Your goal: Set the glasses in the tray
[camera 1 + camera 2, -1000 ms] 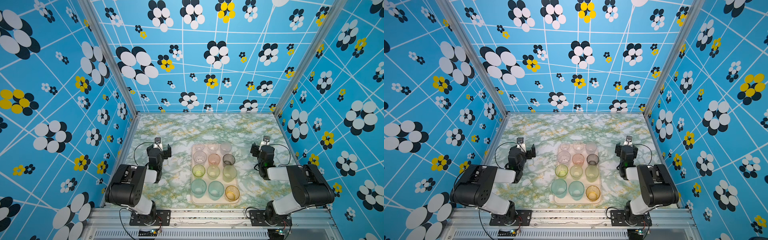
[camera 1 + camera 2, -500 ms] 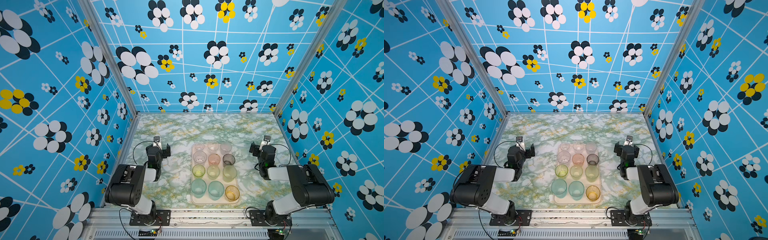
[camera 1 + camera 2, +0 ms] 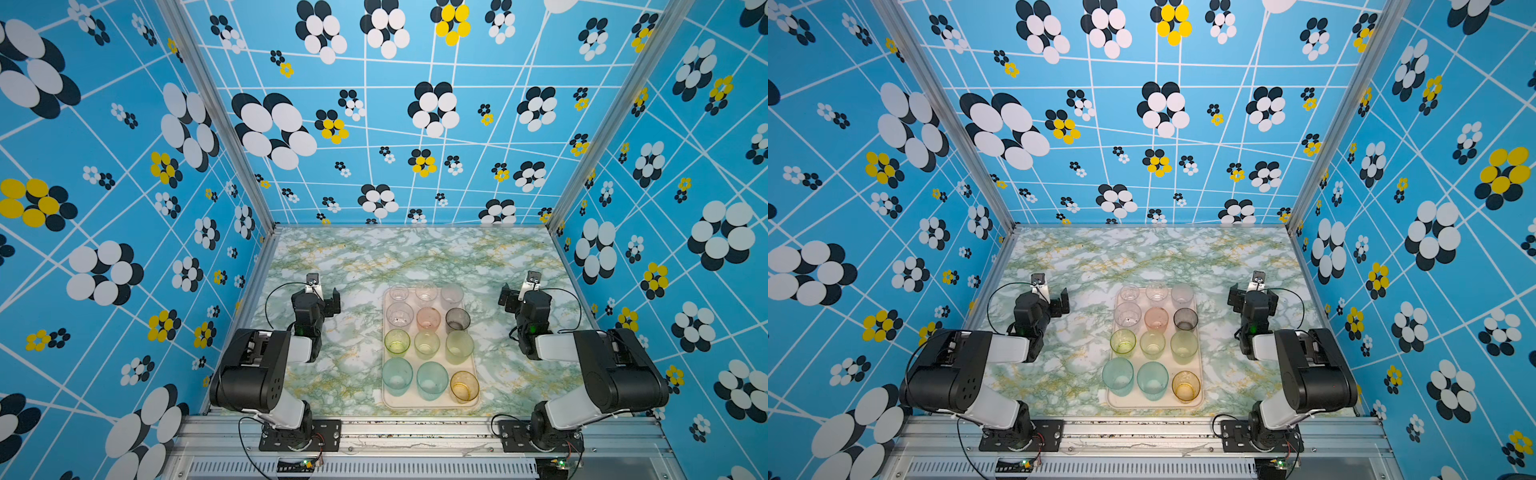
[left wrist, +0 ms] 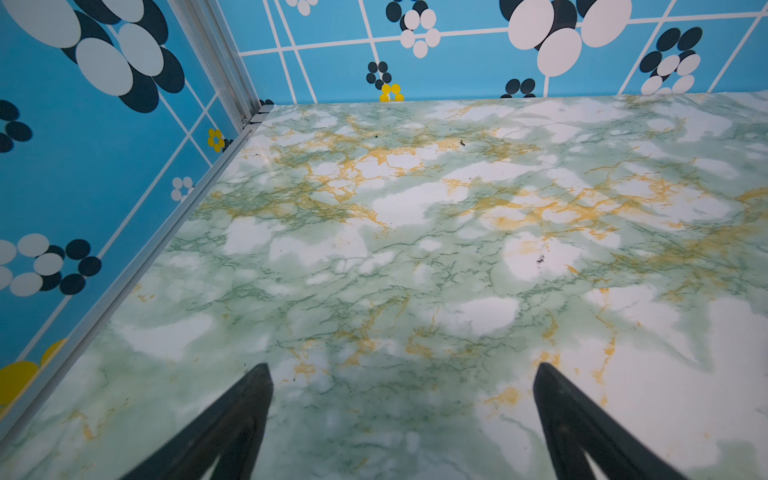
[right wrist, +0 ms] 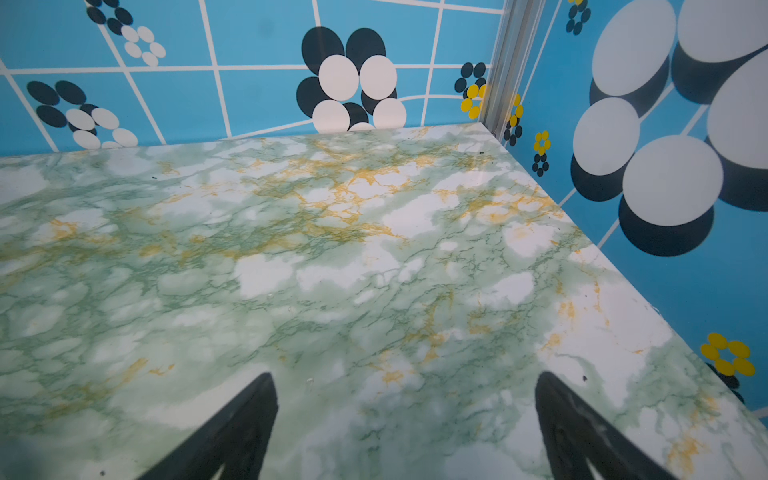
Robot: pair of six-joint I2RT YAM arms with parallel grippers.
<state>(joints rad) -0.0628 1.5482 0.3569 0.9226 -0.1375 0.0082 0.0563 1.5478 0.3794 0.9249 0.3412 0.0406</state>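
The cream-pink tray lies at the middle front of the marble table in both top views. Several glasses stand upright in it in rows of three. Among them are a pink one, a smoky grey one, a teal one and an amber one. My left gripper is open and empty, well left of the tray. My right gripper is open and empty, right of the tray. Both wrist views show only bare tabletop between the fingers.
Blue flowered walls close the table on the left, the back and the right. An aluminium rail runs along the front edge with both arm bases bolted to it. Marble tabletop stretches behind the tray.
The left gripper has shifted very slightly back and to the left. The right arm has hardly moved. The glasses and tray stand as before.
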